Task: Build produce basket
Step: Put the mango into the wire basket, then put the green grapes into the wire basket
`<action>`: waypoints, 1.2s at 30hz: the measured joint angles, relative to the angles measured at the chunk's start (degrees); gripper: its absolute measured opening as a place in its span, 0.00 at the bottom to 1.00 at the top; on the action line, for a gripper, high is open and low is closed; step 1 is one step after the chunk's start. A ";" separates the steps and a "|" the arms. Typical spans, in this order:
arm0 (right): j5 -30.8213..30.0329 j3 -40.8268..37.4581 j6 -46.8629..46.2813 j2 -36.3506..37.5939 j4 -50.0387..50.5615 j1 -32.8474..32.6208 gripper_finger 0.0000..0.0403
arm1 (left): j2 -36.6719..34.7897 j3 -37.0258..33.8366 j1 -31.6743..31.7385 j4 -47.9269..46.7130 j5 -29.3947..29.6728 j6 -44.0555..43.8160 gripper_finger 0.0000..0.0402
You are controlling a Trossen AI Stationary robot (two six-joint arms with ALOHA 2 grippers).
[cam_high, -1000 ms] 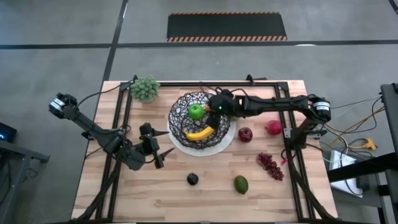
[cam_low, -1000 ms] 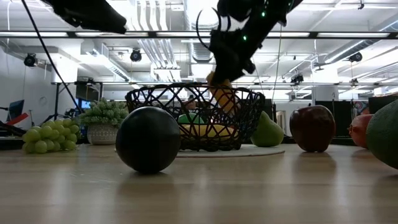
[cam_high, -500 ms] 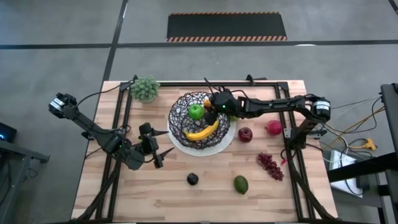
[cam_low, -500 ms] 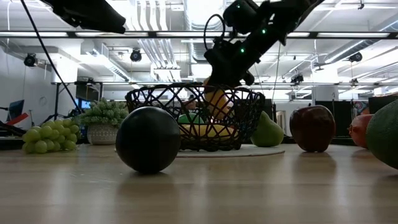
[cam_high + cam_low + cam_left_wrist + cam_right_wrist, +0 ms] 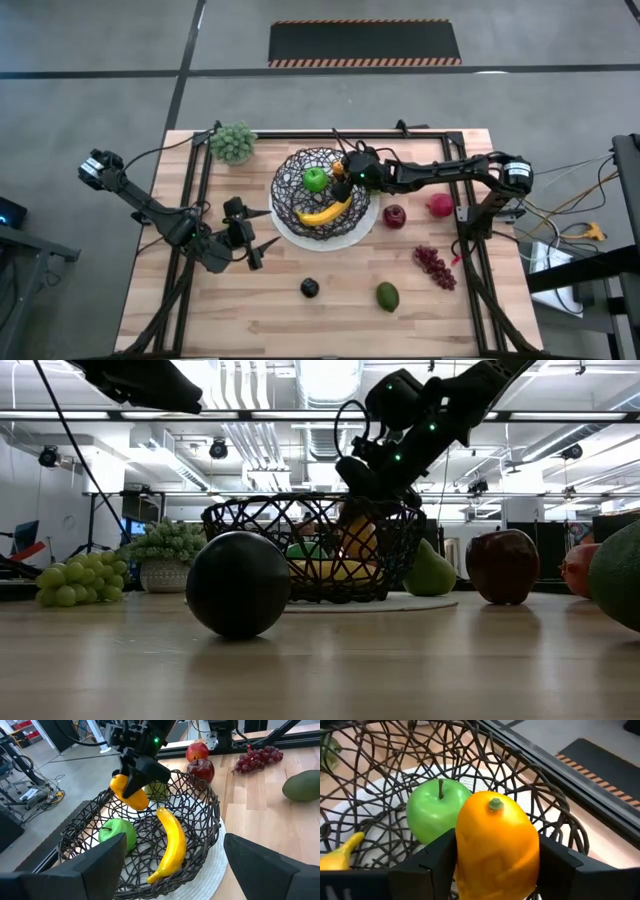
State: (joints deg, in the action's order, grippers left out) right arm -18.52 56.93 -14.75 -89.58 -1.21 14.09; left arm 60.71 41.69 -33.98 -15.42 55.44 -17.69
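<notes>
The black wire basket (image 5: 322, 192) stands on a flat white plate (image 5: 368, 222). In it lie a green apple (image 5: 315, 179) and a yellow banana (image 5: 325, 211). My right gripper (image 5: 347, 170) reaches in over the basket's right part, opening around an orange-yellow fruit piece (image 5: 497, 845). On the table lie a red apple (image 5: 395, 215), another red fruit (image 5: 440, 206), dark red grapes (image 5: 435, 265), an avocado (image 5: 388, 296) and a dark plum (image 5: 310, 288). My left gripper (image 5: 255, 243) waits open, left of the basket. My right gripper is letting go of the orange-yellow fruit piece between its two fingers (image 5: 435, 860), one on each flank (image 5: 465, 850). The green-nubbed end (image 5: 495, 804) points away from the wrist. The fingers slant down from the table's right. The fruit (image 5: 129, 792) hangs inside the basket, above the apple and banana.
A pale green leafy cluster (image 5: 233, 142) stands at the far left of the table. Black rails (image 5: 200, 190) run along the table's left, far and right sides. In the low view the plum (image 5: 238, 584) sits nearest, in front of the basket (image 5: 313, 548).
My right gripper, now letting go of the orange-yellow fruit, has sunk a little over the basket's right part. It has tipped a little further from straight down. The fruit now sits lower, below the basket's rim.
</notes>
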 joint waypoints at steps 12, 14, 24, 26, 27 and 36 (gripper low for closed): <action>-0.97 2.17 1.52 0.57 1.83 0.29 0.59 | 0.00 0.00 0.00 1.40 -0.02 -1.73 0.79; -0.77 3.57 2.40 1.37 3.66 -0.28 0.59 | 0.00 0.00 0.00 1.38 -0.02 -3.76 0.79; -0.57 4.37 10.56 9.52 8.37 -9.01 0.58 | 1.57 -1.62 0.37 -1.46 -0.04 -29.74 0.79; -0.55 3.58 13.69 10.64 7.64 -11.53 0.58 | 1.85 -1.55 0.63 -3.41 -0.16 -36.04 0.79; -0.56 3.09 15.60 11.03 6.91 -12.78 0.57 | 2.03 -1.55 0.66 -4.61 -0.35 -39.30 0.79; -0.44 0.66 24.91 13.75 -0.26 -17.83 0.56 | 5.55 -1.06 4.92 -18.51 -10.83 -64.74 0.78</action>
State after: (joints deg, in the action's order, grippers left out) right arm -18.96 57.59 10.16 -75.83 -1.46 -3.75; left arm 66.26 40.63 -29.06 -33.93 44.61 -82.43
